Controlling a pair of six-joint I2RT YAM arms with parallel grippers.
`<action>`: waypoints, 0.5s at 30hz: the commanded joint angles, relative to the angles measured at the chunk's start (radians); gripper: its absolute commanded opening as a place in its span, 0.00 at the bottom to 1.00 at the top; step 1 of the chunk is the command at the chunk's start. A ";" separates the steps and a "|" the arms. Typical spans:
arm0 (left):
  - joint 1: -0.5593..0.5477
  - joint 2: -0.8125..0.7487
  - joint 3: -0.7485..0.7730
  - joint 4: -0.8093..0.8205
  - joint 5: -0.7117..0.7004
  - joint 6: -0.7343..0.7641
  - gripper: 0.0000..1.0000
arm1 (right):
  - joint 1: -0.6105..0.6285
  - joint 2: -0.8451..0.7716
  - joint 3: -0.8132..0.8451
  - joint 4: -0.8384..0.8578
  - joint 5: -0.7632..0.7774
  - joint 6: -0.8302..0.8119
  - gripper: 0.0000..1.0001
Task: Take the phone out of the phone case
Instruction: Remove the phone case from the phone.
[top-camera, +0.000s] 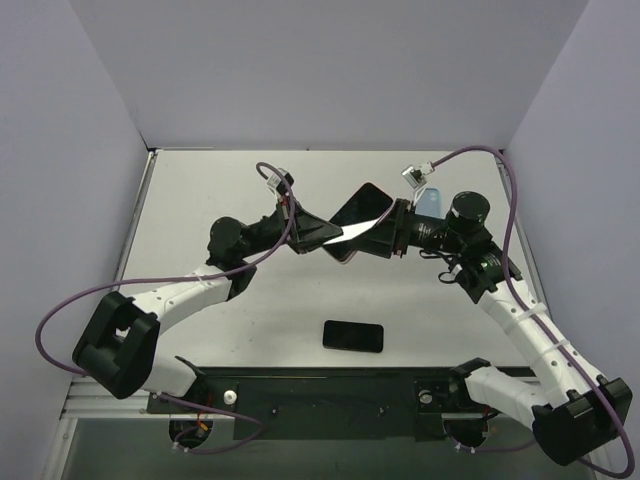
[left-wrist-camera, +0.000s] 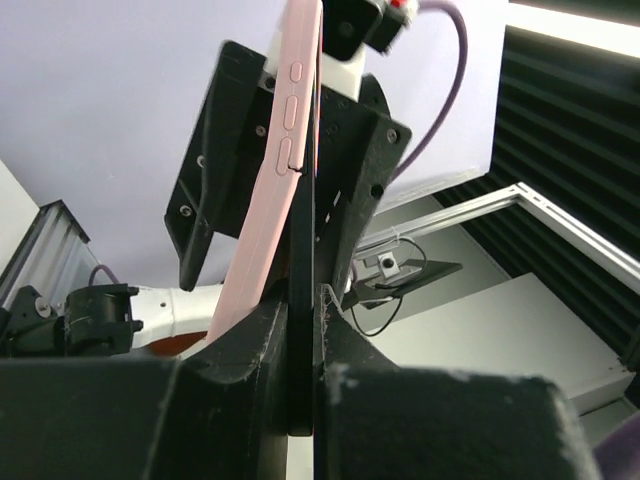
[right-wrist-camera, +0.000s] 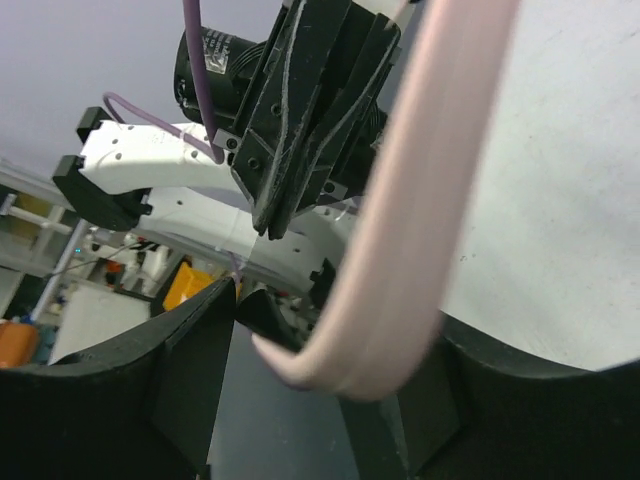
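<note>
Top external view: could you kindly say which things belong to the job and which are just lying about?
Job: phone, pink phone case, left gripper, right gripper.
Lying about: second black phone on the table.

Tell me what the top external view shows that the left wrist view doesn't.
Only top external: a second black phone lying flat on the table near the arm bases, and both arms meeting in mid-air. Only left wrist: the side buttons on the pink case, and the case bowing away from the dark phone edge, which is clamped between the left fingers. Both: the pink case held up between the left gripper and the right gripper.
</note>
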 joint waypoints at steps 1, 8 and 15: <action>0.001 -0.066 -0.026 0.152 -0.167 -0.065 0.00 | 0.106 -0.064 0.012 -0.021 0.191 -0.157 0.55; -0.001 -0.148 -0.062 0.054 -0.290 -0.002 0.00 | 0.151 -0.053 -0.098 0.313 0.241 0.050 0.39; -0.002 -0.143 -0.066 0.069 -0.301 -0.025 0.00 | 0.160 -0.053 -0.071 0.224 0.270 -0.002 0.39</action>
